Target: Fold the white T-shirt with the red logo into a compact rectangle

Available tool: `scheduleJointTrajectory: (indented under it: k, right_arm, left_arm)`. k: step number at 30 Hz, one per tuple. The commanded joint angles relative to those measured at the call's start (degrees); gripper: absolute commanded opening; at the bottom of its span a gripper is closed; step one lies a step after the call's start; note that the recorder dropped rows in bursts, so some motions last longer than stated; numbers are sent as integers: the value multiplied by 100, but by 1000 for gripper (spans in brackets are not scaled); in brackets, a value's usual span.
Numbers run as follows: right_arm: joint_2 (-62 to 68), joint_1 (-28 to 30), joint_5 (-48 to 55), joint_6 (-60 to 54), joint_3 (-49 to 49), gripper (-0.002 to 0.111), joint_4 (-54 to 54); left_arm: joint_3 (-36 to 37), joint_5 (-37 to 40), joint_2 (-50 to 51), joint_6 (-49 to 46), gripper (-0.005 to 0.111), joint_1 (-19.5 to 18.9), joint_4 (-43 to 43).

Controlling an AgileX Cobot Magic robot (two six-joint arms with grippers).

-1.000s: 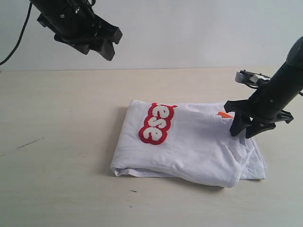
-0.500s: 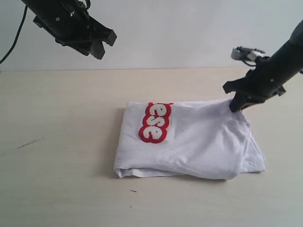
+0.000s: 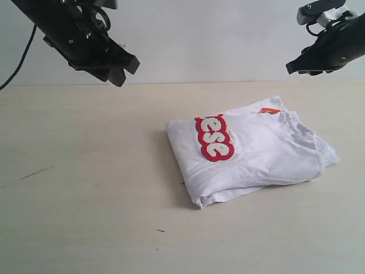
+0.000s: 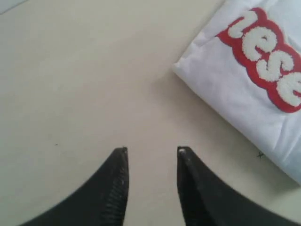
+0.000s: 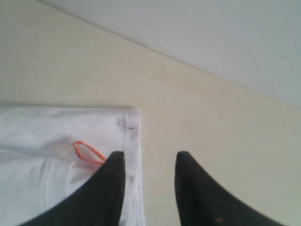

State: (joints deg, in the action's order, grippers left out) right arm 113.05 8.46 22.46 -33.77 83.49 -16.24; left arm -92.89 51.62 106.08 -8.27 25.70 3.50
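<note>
1. The white T-shirt (image 3: pixel 256 151) lay folded right of centre on the desk (image 3: pixel 85 171), with the red logo (image 3: pixel 215 138) on top near its left edge.
2. The left hand (image 4: pixel 152 150) hung at upper left and the right hand (image 5: pixel 148 155) at upper right. Both had fingers slightly apart, empty and clear of the cloth.
3. The fold looked nearly done. The layers fanned unevenly at the right end, so any tidying should square that end without dragging the bundle.

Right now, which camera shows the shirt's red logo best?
The left wrist view: the red logo is large, its fuzzy letters clear, though the frame edge crops it. The exterior view shows the logo small. The right wrist view shows none of it.
</note>
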Motion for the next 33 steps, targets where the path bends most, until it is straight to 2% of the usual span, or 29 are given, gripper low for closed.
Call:
scheduleJointTrajectory:
  k: [1,2,3,4,5,8,13,18,24,29,33]
  right_arm:
    - [-25,-13,356,462,28,21,11]
    - [-15,-25,572,422,28,12,132]
    - [9,-51,925,379,28,0,276]
    - [42,-84,1168,379,28,0,322]
    - [150,-134,1516,334,28,0,386]
    - [490,-386,2166,338,-5,0,595]
    - [1036,-1023,2105,558,-150,0,415]
    - [1104,-1612,2558,535,-150,0,-176]
    - [1284,-2407,2439,1074,-150,0,-176]
    - [1361,-2715,2450,1239,-139,0,-104]
    - [1015,-2662,2493,1597,-139,0,-19]
  left_arm:
    - [184,-123,-40,-364,34,-6,232]
    - [208,-123,-40,-425,31,-6,300]
    - [236,-87,-40,-589,22,-6,508]
    - [250,-44,-40,-692,15,-6,656]
    - [335,-13,-40,-897,1,-6,943]
    - [514,37,-50,-1116,0,-6,1200]
    - [736,74,-192,-1147,0,-6,1200]
    - [736,52,-553,-1126,0,-6,1200]
    - [1079,-219,-1430,-1060,0,-6,1320]
    - [1582,-707,-2016,-1060,0,-6,1361]
    - [1834,-863,-2223,-1077,0,-6,1480]
